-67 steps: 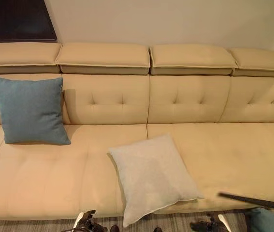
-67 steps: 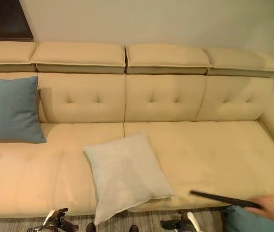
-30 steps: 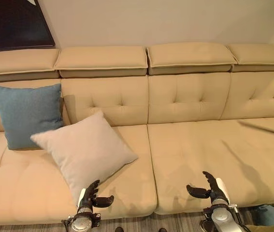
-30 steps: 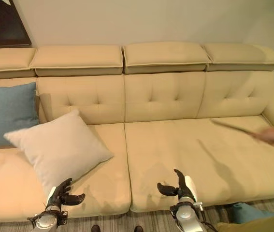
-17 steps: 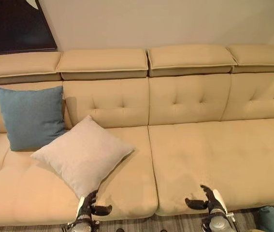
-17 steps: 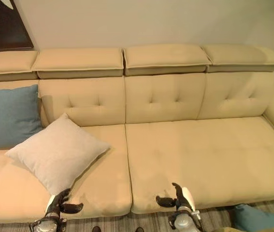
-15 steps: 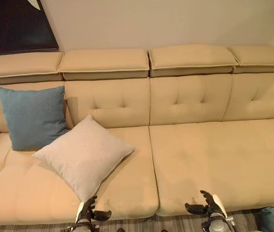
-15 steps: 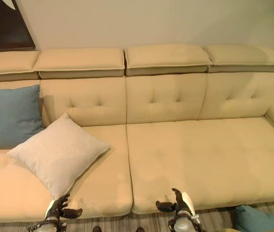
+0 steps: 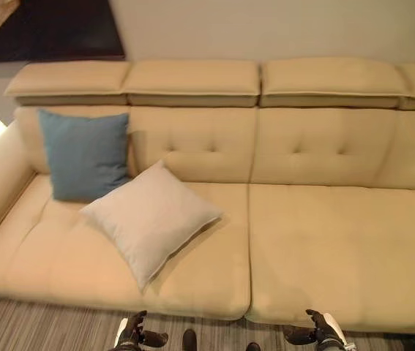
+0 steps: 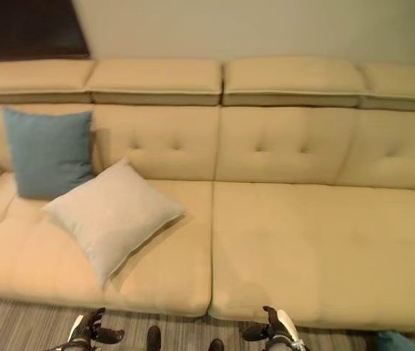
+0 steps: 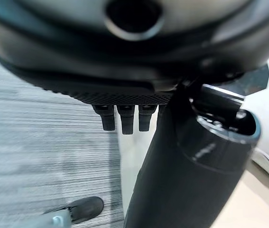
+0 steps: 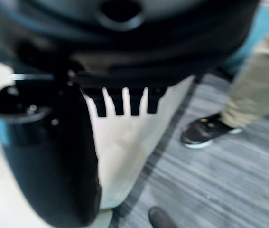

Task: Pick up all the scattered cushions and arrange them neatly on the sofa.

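A beige cushion [image 9: 151,219] lies tilted on the sofa [image 9: 324,241] seat, its corner overlapping a blue cushion [image 9: 84,153] propped upright against the backrest at the left end. The seat's right half is bare. Both the left hand [image 9: 135,336] and right hand [image 9: 317,333] hang empty with fingers relaxed above striped carpet [image 9: 39,325]. A person's shoe [image 12: 205,130] stands nearby.

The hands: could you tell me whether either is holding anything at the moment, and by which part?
Nothing is held. The left hand and right hand are open and empty; the white cushion lies free on the sofa.
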You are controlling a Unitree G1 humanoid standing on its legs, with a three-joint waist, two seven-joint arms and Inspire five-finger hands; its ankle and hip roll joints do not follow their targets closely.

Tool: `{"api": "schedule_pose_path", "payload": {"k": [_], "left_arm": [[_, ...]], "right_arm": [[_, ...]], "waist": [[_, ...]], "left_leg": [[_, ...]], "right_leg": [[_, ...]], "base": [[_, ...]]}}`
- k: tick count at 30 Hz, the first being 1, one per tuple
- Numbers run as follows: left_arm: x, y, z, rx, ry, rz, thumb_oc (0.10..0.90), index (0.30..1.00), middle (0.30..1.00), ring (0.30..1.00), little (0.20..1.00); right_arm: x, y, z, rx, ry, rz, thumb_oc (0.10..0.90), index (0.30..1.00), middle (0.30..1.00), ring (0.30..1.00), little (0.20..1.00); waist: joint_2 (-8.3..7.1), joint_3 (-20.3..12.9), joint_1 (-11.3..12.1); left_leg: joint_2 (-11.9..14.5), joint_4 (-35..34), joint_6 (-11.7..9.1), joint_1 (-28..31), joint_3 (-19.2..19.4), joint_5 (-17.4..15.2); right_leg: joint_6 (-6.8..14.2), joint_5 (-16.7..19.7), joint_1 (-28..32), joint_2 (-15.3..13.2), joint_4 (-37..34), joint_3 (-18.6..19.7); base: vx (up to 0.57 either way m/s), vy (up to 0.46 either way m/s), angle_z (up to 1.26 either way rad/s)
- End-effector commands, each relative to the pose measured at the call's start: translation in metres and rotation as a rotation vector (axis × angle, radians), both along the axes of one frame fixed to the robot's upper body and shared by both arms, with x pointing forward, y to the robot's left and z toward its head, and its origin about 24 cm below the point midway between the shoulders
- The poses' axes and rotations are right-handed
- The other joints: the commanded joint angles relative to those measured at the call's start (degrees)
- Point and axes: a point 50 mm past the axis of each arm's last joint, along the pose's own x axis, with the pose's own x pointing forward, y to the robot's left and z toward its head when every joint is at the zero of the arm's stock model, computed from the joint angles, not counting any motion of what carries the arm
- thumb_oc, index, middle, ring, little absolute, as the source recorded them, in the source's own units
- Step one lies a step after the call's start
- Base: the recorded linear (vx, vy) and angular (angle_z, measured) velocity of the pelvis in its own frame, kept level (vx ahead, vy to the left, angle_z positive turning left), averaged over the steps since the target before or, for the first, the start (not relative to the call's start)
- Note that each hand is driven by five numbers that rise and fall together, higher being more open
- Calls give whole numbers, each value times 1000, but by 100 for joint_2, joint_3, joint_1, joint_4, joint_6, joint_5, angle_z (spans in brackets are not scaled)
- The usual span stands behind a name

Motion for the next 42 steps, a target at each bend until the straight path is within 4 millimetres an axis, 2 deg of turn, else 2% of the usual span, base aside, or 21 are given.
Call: {"api": "schedule_pose_path", "payload": {"k": [1, 3, 4, 7, 11, 15, 16, 17, 19, 20, 21, 23, 27, 28, 34, 36, 37, 38, 39, 40, 42], "left_arm": [[20, 12, 9, 55, -66, -57, 800, 900, 900, 900, 900], [22, 9, 10, 48, -79, -66, 800, 900, 900, 900, 900], [22, 9, 10, 48, -79, -66, 800, 900, 900, 900, 900], [22, 11, 11, 52, -77, -67, 800, 900, 900, 900, 900], [17, 17, 9, 65, -51, -56, 800, 900, 900, 900, 900], [19, 23, 11, 88, -52, -71, 800, 900, 900, 900, 900], [19, 23, 11, 88, -52, -71, 800, 900, 900, 900, 900], [23, 28, 14, 109, -62, -86, 800, 900, 900, 900, 900], [26, 29, 16, 118, -73, -96, 800, 900, 900, 900, 900], [37, 28, 22, 126, -113, -117, 800, 900, 900, 900, 900], [37, 28, 22, 126, -113, -117, 800, 900, 900, 900, 900], [45, 26, 26, 123, -143, -137, 800, 900, 900, 900, 900], [44, 25, 25, 119, -134, -137, 800, 900, 900, 900, 900], [48, 25, 26, 117, -140, -133, 800, 900, 900, 900, 900], [42, 20, 22, 108, -122, -149, 800, 900, 900, 900, 900], [41, 16, 21, 98, -123, -161, 800, 900, 900, 900, 900], [42, 15, 22, 93, -128, -167, 800, 900, 900, 900, 900], [46, 12, 24, 84, -148, -175, 800, 900, 900, 900, 900], [46, 12, 24, 84, -149, -175, 800, 900, 900, 900, 900], [51, 10, 28, 73, -176, -169, 800, 900, 900, 900, 900], [54, 10, 29, 68, -187, -165, 800, 900, 900, 900, 900]], "right_arm": [[38, 3, 16, -17, -142, 32, 800, 900, 900, 900, 900], [39, 2, 17, -19, -147, 27, 800, 900, 900, 900, 900], [39, 2, 17, -19, -147, 27, 800, 900, 900, 900, 900], [42, 6, 18, -14, -151, 40, 800, 900, 900, 900, 900], [44, 13, 16, -6, -144, 68, 800, 900, 900, 900, 900], [48, 20, 16, 9, -144, 89, 800, 900, 900, 900, 900], [48, 20, 16, 9, -144, 89, 800, 900, 900, 900, 900], [52, 24, 17, 22, -153, 99, 800, 900, 900, 900, 900], [52, 25, 18, 22, -155, 106, 800, 900, 900, 900, 900], [56, 28, 19, 28, -169, 117, 800, 900, 900, 900, 900], [56, 28, 19, 28, -169, 117, 800, 900, 900, 900, 900], [55, 26, 19, 31, -170, 103, 800, 900, 900, 900, 900], [54, 26, 19, 31, -163, 102, 800, 900, 900, 900, 900], [55, 26, 19, 31, -164, 101, 800, 900, 900, 900, 900], [49, 21, 19, 26, -164, 87, 800, 900, 900, 900, 900], [47, 19, 20, 30, -173, 75, 800, 900, 900, 900, 900], [47, 17, 20, 32, -181, 67, 800, 900, 900, 900, 900], [51, 15, 23, 29, -198, 66, 800, 900, 900, 900, 900], [51, 15, 23, 29, -198, 65, 800, 900, 900, 900, 900], [57, 14, 27, 24, -219, 65, 800, 900, 900, 900, 900], [59, 13, 28, 23, -223, 67, 800, 900, 900, 900, 900]], "waist": [[-543, 69, 38], [-548, 42, 6], [-548, 42, 6], [-598, 22, -20], [-683, 24, 17], [-701, 46, 33], [-701, 46, 33], [-694, 110, 1], [-686, 128, -11], [-662, 166, -133], [-664, 168, -129], [-668, 145, -255], [-699, 103, -285], [-742, 176, -369], [-754, 87, -484], [-739, 42, -543], [-753, 49, -569], [-815, 149, -557], [-810, 143, -558], [-843, 223, -510], [-857, 239, -489]], "left_leg": [[-153, 150, 77, -160, 451, -458], [-99, 69, 96, -140, 764, -452], [-99, 68, 96, -140, 764, -452], [-1, 97, 85, -27, 1119, -619], [-123, 251, 203, -35, 1013, -808], [-294, 279, 421, 126, 979, -1009], [-294, 279, 422, 126, 980, -1009], [-352, 312, 503, 231, 952, -1079], [-371, 306, 539, 265, 932, -1100], [-412, 254, 599, 296, 817, -961], [-413, 251, 599, 301, 822, -961], [-521, 130, 593, 457, 604, -952], [-571, 62, 587, 494, 514, -967], [-669, 65, 578, 584, 305, -1007], [-805, 107, 517, 739, 171, -1171], [-804, 423, 419, 684, 237, -1318], [-794, 680, 332, 592, 314, -1382], [-748, 1509, 195, 191, 462, -1435], [-741, 1554, 194, 159, 463, -1457], [-642, 2165, 140, -187, 552, -1387], [-554, 2329, 152, -338, 585, -1406]], "right_leg": [[78, -254, -327, -326, 194, 148], [117, -187, -324, -352, 86, -64], [117, -187, -324, -352, 86, -64], [192, -253, -204, -376, 67, -140], [245, -332, -182, -493, 317, -51], [345, -499, -389, -815, 1236, 88], [345, -500, -391, -816, 1238, 89], [388, -440, -541, -970, 1774, 210], [430, -415, -648, -998, 1990, 326], [282, -298, -1037, -675, 2298, 828], [282, -303, -1040, -676, 2306, 833], [198, -443, -1156, -229, 1980, 1238], [167, -330, -1279, -104, 1708, 1213], [209, -85, -1614, 10, 1503, 1205], [142, -98, -1331, 76, 1146, 1368], [100, -140, -1170, 87, 980, 1367], [85, -146, -1091, 74, 901, 1362], [25, -162, -961, -9, 839, 1382], [23, -160, -972, -3, 840, 1380], [-67, -211, -885, -36, 826, 1407], [-89, -244, -866, -51, 828, 1408]], "base": [[-14, 17, 75], [30, 54, 71], [131, 47, 99], [134, 111, 64], [85, 160, 24], [74, 212, 7], [86, 208, 3], [58, 122, 4], [59, 144, 3], [35, 120, -1], [55, 96, 8], [149, 43, 54], [127, -14, 39], [210, -44, 29], [177, -63, 46], [148, -62, 15], [63, -71, 24], [61, -70, 29], [33, -61, 28], [34, -28, 27], [38, -19, 14]]}}
